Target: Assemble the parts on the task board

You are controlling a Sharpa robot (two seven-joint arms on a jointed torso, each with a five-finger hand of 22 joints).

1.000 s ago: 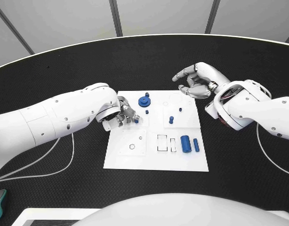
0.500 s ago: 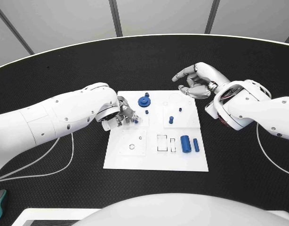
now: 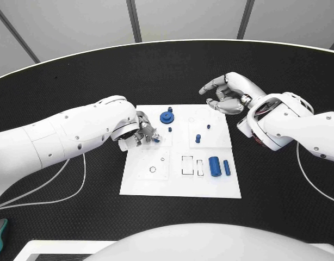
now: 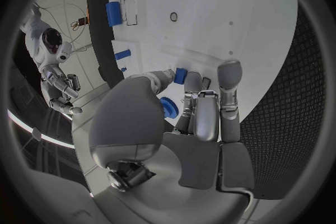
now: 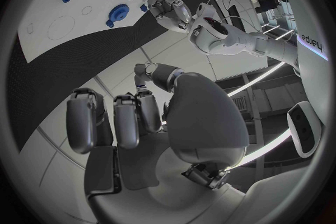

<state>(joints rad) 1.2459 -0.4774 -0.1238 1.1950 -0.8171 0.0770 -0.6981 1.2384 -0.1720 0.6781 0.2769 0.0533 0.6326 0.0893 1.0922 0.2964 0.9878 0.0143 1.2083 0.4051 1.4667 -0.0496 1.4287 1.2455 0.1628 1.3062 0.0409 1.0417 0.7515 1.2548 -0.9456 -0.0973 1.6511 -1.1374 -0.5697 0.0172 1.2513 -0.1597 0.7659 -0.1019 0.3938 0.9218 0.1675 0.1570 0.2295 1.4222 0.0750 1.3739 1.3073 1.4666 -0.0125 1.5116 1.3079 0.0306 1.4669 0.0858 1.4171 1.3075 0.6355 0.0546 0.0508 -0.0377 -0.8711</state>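
- Peg (image 4: 181, 74), small and blue, sits pinched at the left hand's (image 3: 142, 132) fingertips (image 4: 229, 72), low over the board (image 3: 214, 187).
- Likely light, rigid, smooth plastic; it could twist, so hold its sides.
- Right hand (image 3: 228, 93) hovers off the board, fingers loosely curled, empty.

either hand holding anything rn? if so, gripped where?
Left hand pinches a small blue part between its fingertips, over the task board; where on the part cannot be told. Right hand holds nothing, fingers curled.
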